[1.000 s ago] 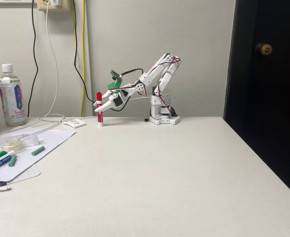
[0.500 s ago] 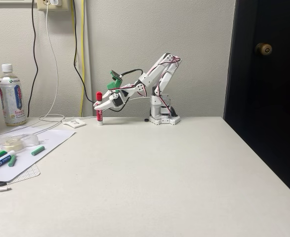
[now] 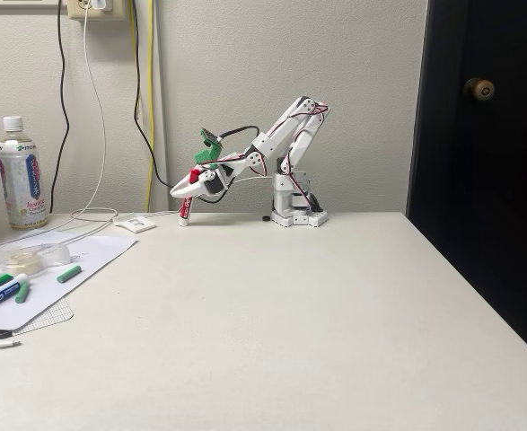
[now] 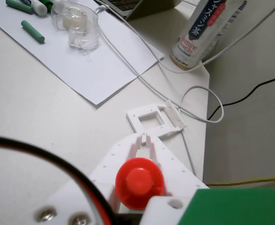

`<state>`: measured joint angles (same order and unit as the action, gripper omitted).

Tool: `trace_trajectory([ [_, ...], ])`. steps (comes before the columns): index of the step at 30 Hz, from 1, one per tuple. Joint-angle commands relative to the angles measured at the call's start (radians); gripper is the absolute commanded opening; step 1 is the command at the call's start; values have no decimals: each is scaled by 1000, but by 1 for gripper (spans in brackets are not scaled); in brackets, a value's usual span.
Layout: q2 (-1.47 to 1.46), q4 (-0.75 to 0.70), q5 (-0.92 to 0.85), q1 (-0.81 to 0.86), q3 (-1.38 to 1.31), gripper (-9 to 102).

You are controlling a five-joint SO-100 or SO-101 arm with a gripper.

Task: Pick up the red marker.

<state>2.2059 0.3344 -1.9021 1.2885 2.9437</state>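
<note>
The red marker (image 4: pixel 139 183) stands tilted, clamped in the gripper (image 4: pixel 144 139).

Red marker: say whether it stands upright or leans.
Leaning. In the fixed view the red marker slants, top toward the claw shut on it.

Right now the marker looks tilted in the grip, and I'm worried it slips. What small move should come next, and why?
Probably a slow, straight lift. The end effector appears shut on the red marker, whose red cap sits between the fingers in the wrist view. In the fixed view the marker leans, its lower end at the table. Raising it gently should clear the surface without levering it loose.
</note>
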Motion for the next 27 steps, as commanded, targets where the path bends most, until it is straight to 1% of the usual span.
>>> trace_trajectory([
  [1, -6, 5, 15, 2, -5, 0],
  [6, -15, 18, 18, 0, -6, 1],
  [12, -46, 54, -6, 14, -18, 13],
  [17, 11, -40, -3, 18, -34, 17],
  [19, 15, -41, -14, 25, -35, 20],
  [23, 2, -23, -21, 26, -35, 24],
  [27, -69, 46, -31, 29, -34, 29],
])
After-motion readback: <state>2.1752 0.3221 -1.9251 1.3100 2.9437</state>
